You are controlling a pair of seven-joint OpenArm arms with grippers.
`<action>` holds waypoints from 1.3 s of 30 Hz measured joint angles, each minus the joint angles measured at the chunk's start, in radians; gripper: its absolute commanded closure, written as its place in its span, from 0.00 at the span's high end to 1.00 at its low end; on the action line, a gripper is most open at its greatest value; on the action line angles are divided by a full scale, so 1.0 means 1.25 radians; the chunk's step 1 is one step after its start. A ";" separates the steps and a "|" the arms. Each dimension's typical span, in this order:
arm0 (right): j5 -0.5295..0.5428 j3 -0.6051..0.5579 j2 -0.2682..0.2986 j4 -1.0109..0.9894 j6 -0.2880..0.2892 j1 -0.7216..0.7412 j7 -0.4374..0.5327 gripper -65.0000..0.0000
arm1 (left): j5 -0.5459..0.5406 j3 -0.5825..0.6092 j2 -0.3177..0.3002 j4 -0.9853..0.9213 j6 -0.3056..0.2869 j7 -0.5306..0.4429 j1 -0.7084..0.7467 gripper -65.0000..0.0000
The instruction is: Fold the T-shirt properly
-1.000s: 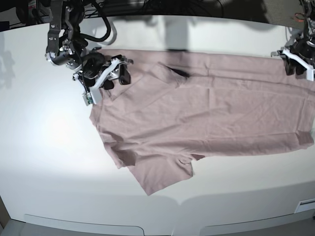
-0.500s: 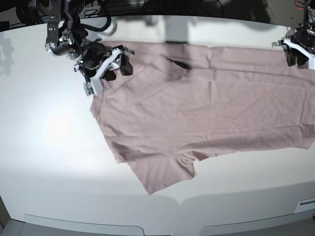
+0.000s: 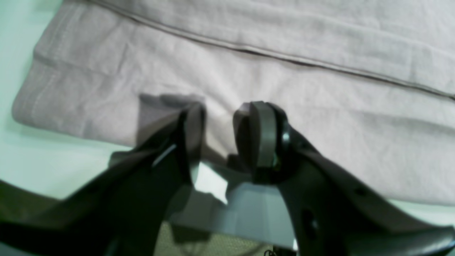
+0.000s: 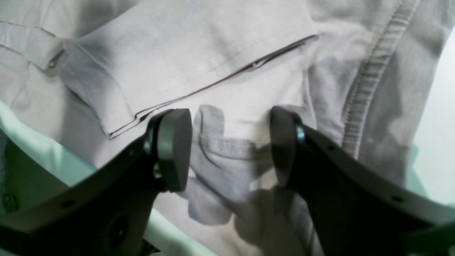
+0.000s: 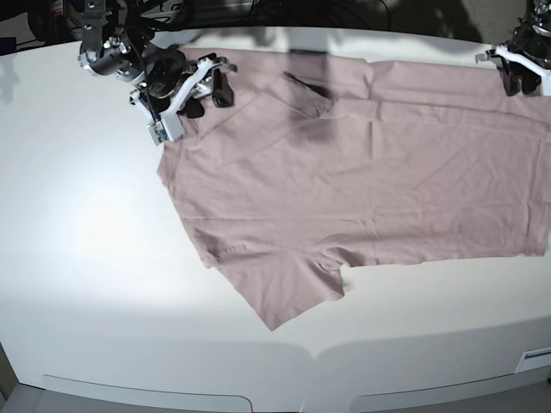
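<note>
While it lies spread out flat across the far half of the white table (image 5: 103, 258), the T-shirt (image 5: 362, 181) shows its plain dusty-pink cloth with no print, and no label or writing can be read on it in any view. One short sleeve (image 5: 288, 297) points toward the near edge of the table, and a small fold of cloth (image 5: 308, 93) sits up near the shirt's far edge. In the right wrist view a folded sleeve hem (image 4: 199, 60) with its stitching and a ribbed band (image 4: 373, 74) lie just beyond the fingertips.

At the shirt's far left corner in the base view, the right gripper (image 5: 200, 84) leans in low over the cloth, its arm stretched in from the table's far left. Its jaws stand apart with wrinkled cloth (image 4: 227, 149) between the pads (image 4: 174, 149); whether they pinch it I cannot tell.

At the shirt's far right corner, the left gripper (image 5: 523, 73) hangs over the hem. Its jaws stand a little apart over the shirt's edge (image 3: 220, 121), and a grip cannot be made out.
</note>
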 measured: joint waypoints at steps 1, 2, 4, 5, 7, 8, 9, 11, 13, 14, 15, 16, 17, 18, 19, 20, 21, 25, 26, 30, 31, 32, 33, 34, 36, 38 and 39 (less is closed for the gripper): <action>0.000 0.000 0.000 0.000 0.000 0.000 -0.005 0.54 | -0.001 0.000 -0.001 0.003 0.000 0.000 0.007 0.33; 0.000 0.000 0.000 0.000 0.000 0.000 -0.006 0.54 | -0.001 0.000 -0.001 0.007 -0.001 0.000 0.016 0.33; 0.000 0.000 0.000 0.000 0.000 0.000 -0.011 0.54 | 0.007 -0.004 0.000 0.018 -0.001 0.000 0.033 0.33; 0.001 0.000 0.000 0.001 0.000 0.000 -0.012 0.54 | 0.011 -0.005 0.000 0.022 -0.001 0.000 0.041 0.33; 0.004 0.000 0.000 0.002 0.000 -0.007 -0.011 0.54 | 0.020 -0.010 0.003 0.034 -0.001 0.006 0.051 0.33; 0.004 0.000 0.000 0.003 0.000 -0.014 -0.011 0.54 | 0.020 -0.011 0.004 0.036 -0.001 0.007 0.052 0.33; 0.004 0.000 0.000 0.006 0.000 -0.021 -0.007 0.54 | 0.020 -0.013 0.004 0.037 -0.001 0.010 0.052 0.33; 0.006 0.000 0.000 0.011 0.001 -0.037 0.002 0.54 | 0.020 -0.014 0.004 0.039 -0.002 0.017 0.052 0.33; 0.006 0.000 0.000 0.020 0.001 -0.053 0.002 0.54 | 0.022 -0.014 0.004 0.039 -0.002 0.014 0.052 0.33; 0.006 0.000 0.000 0.025 0.002 -0.058 0.001 0.54 | 0.024 -0.014 0.004 0.039 -0.002 0.010 0.052 0.33; 0.006 0.000 0.000 0.032 0.003 -0.062 0.000 0.54 | 0.027 -0.014 0.004 0.039 -0.002 0.002 0.052 0.33; 0.005 0.000 0.000 0.037 0.003 -0.063 -0.008 0.54 | 0.027 -0.014 0.004 0.039 -0.003 0.003 0.052 0.33; 0.003 0.000 0.000 0.044 0.003 -0.064 -0.018 0.54 | 0.027 -0.014 0.004 0.039 -0.003 0.004 0.052 0.33; 0.001 0.000 0.000 0.049 0.003 -0.064 -0.023 0.54 | 0.027 -0.014 0.004 0.039 -0.003 0.006 0.052 0.33; -0.004 0.000 0.000 0.053 0.003 -0.064 -0.026 0.54 | 0.026 -0.014 0.004 0.039 -0.003 0.008 0.052 0.33; -0.007 0.000 0.000 0.058 0.003 -0.064 -0.030 0.54 | 0.026 -0.014 0.004 0.039 -0.003 0.009 0.052 0.33; -0.013 0.000 0.000 0.060 0.003 -0.066 -0.030 0.54 | 0.026 -0.014 0.004 0.039 -0.003 0.009 0.053 0.33; -0.013 0.000 0.000 0.060 0.002 -0.065 -0.025 0.54 | 0.029 -0.014 0.004 0.039 -0.003 -0.006 0.054 0.33; -0.013 0.000 0.000 0.060 0.002 -0.063 -0.023 0.54 | 0.029 -0.014 0.004 0.039 -0.003 -0.003 0.051 0.33; -0.015 0.000 0.000 0.061 0.002 -0.050 -0.027 0.54 | 0.041 -0.014 0.004 0.040 -0.002 0.006 0.029 0.33; -0.015 0.000 0.000 0.061 0.002 -0.047 -0.027 0.54 | 0.042 -0.014 0.004 0.042 -0.002 0.010 0.025 0.33; -0.015 0.000 0.000 0.061 0.002 -0.042 -0.027 0.54 | 0.043 -0.014 0.004 0.048 0.000 0.013 0.025 0.33; -0.015 0.000 0.000 0.061 0.002 -0.035 -0.027 0.54 | 0.045 -0.014 0.004 0.055 0.001 0.021 0.026 0.33; -0.015 0.000 0.000 0.061 0.002 -0.029 -0.030 0.54 | 0.048 -0.014 0.004 0.061 0.006 0.023 0.026 0.33; -0.015 0.000 0.000 0.061 0.002 -0.019 -0.036 0.54 | 0.050 -0.014 0.004 0.082 0.008 0.049 0.026 0.33; -0.015 0.000 0.000 0.061 0.002 -0.011 -0.045 0.54 | 0.053 -0.013 0.004 0.104 0.008 0.082 0.027 0.33; -0.015 0.000 0.000 0.061 0.002 -0.010 -0.048 0.54 | 0.054 -0.013 0.004 0.112 0.006 0.091 0.027 0.33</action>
